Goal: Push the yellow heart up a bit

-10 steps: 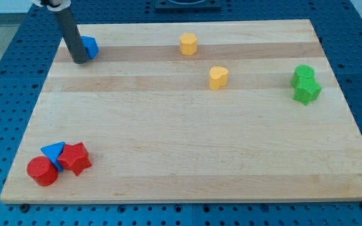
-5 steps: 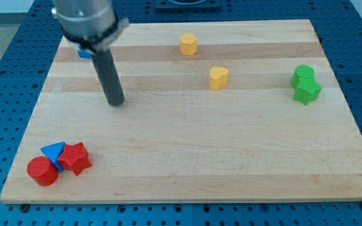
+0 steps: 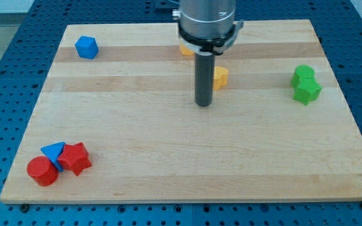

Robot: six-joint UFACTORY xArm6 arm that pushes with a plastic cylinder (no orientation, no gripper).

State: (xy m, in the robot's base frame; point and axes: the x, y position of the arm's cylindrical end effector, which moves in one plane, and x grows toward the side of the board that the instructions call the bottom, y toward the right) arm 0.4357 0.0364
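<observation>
The yellow heart (image 3: 221,76) lies on the wooden board (image 3: 187,157), right of centre in the upper part; the rod hides its left side. My tip (image 3: 203,103) rests on the board just below and left of the heart, close to it; contact cannot be made out. A second yellow block (image 3: 184,49) lies above, mostly hidden behind the arm.
A blue block (image 3: 86,47) lies at the upper left. Two green blocks (image 3: 305,84) touch at the right edge. A red cylinder (image 3: 42,171), a blue triangle (image 3: 53,151) and a red star-like block (image 3: 75,157) cluster at the lower left.
My tip has swept from the blue block at the upper left across the board to the right, ending just below-left of the yellow heart. No block has moved.
</observation>
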